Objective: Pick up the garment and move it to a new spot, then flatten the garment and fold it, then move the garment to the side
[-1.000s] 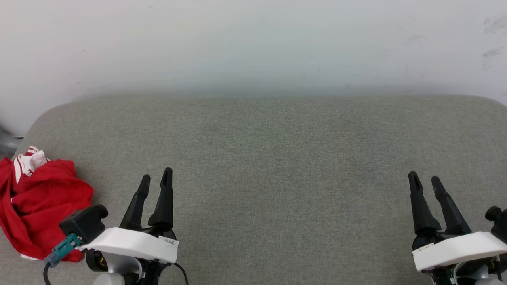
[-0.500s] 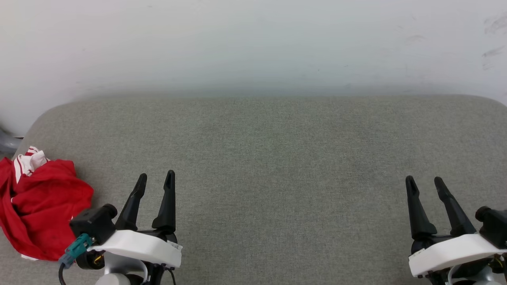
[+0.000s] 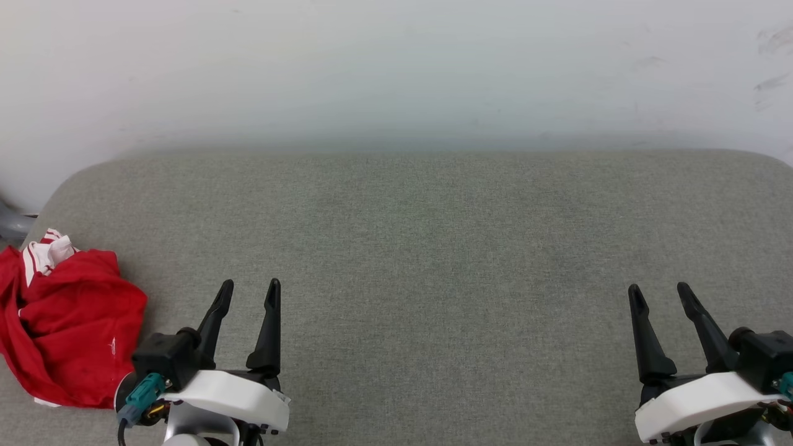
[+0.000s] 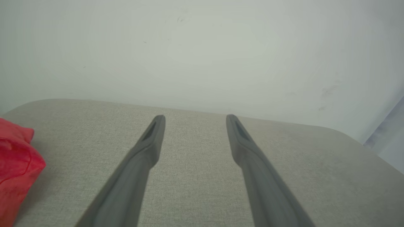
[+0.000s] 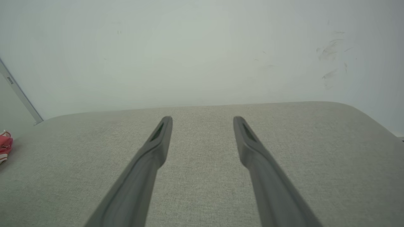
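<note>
1. Reaching for the garment [image 3: 68, 328] looks to be the step in hand. It lies crumpled at the lower left of the head view, at the left end of the grey cushion [image 3: 433, 248], with white-and-red striped trim showing at its top.
2. The left gripper [image 3: 251, 285] sits at the lower left, just right of the heap and not touching it. Its two dark fingers stand apart with nothing between them.
3. The right gripper [image 3: 657, 287] is at the lower right, well apart from the cloth, with its fingers likewise spread and empty.
4. To do the step well, I judge the left arm should swing towards the left of the frame and come down on a raised fold near the top of the heap. A thin jersey will likely slip from a shallow bite, so it should take a full fold.
5. It should then lift until the trailing cloth clears the cushion and carry it to the bare middle of the frame, where both arms could spread it.
6. The surface is grey woven upholstery with rounded corners. It is probably grippy on cloth, so dragging may bunch the jersey.
7. A pale wall [image 3: 396, 68] stands across the upper part of the frame, with faint scuff marks [image 3: 771, 40] at the upper right. A grey object [image 3: 9, 226] pokes in at the left edge, too little of it showing to name.
</note>
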